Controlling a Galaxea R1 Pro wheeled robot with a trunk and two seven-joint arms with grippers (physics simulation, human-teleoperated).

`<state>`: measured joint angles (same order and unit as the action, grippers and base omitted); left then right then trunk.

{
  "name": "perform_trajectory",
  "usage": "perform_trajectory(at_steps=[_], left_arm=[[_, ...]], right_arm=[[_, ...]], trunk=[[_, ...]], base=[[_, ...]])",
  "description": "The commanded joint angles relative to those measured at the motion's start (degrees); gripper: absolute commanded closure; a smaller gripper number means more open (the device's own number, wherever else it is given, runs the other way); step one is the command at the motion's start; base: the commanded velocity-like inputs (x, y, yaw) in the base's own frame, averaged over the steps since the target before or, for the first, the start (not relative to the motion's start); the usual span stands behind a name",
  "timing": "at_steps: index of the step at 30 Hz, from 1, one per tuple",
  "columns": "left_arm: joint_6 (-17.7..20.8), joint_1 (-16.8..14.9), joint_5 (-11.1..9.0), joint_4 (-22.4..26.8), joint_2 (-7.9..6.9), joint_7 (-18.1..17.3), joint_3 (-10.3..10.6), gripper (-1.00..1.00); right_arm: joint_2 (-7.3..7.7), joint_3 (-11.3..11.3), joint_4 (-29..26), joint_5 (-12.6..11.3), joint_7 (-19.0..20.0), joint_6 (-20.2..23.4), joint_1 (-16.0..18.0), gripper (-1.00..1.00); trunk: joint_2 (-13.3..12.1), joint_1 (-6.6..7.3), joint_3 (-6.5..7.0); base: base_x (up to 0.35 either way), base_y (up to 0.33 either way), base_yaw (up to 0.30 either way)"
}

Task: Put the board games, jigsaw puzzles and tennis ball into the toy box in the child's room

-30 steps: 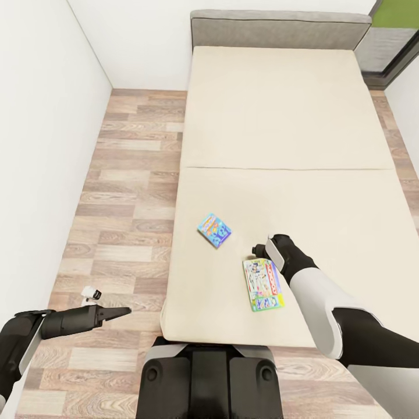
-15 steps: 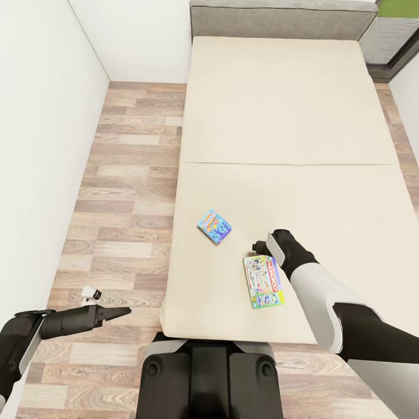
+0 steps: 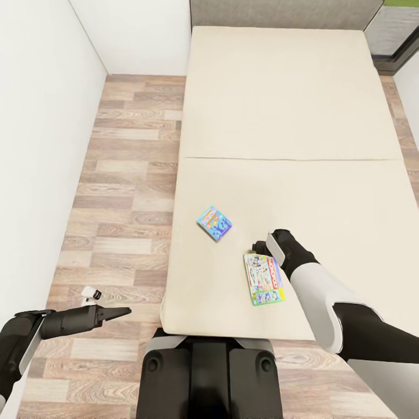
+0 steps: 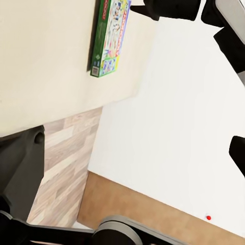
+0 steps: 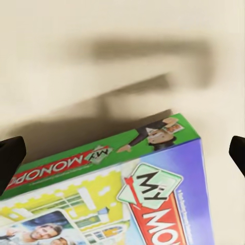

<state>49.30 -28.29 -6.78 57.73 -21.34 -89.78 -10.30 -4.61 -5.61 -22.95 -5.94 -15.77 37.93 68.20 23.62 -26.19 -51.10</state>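
Stood at the foot of the bed (image 3: 291,105), base pressed close to its near edge. Held the left gripper (image 3: 119,313) out low over the plank floor (image 3: 122,174), jaws open wide, nothing between them. Reached the right gripper (image 3: 260,249) down over the far end of the long white-green game (image 3: 263,279), just above it, fingertips spread wide at either side in the right wrist view, not yet clamped on the box. Left the small blue game (image 3: 214,223) lying near, a little farther up the cover, apart from the other. Judged the task barely begun: both bed games still ungrasped, toy box and table toys out of sight.
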Motion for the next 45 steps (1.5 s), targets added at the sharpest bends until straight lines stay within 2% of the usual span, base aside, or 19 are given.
perform_trajectory(at_steps=[1, 9, 36, 45], left_arm=[[0.6, 0.0, 0.0, 0.0, -0.02, -0.2, 0.0, -1.0], [0.6, 0.0, 0.0, 0.0, -0.02, -0.2, 0.0, -1.0], [0.5, 0.0, -0.1, 0.0, -0.02, -0.2, 0.0, -1.0], [0.5, 0.0, 0.0, 0.0, -0.02, -0.2, 0.0, -1.0]], right_arm=[[-0.04, -0.2, -0.1, -0.6, -0.5, 0.0, 0.0, -1.0], [-0.04, -0.2, -0.1, -0.8, -0.4, -0.2, -0.1, -1.0], [-0.04, -0.1, -0.1, -0.7, -0.4, -0.1, -0.3, -1.0], [-0.04, -0.1, -0.1, -0.7, -0.4, -0.1, -0.3, -1.0]], trunk=[[0.1, -0.03, -0.16], [0.1, -0.03, -0.55], [0.1, -0.03, -0.59], [0.1, -0.03, -0.59]], base=[[0.0, 0.0, 0.0], [0.0, 0.0, 0.0], [-0.001, 0.0, 0.0], [-0.157, 0.0, 0.0]])
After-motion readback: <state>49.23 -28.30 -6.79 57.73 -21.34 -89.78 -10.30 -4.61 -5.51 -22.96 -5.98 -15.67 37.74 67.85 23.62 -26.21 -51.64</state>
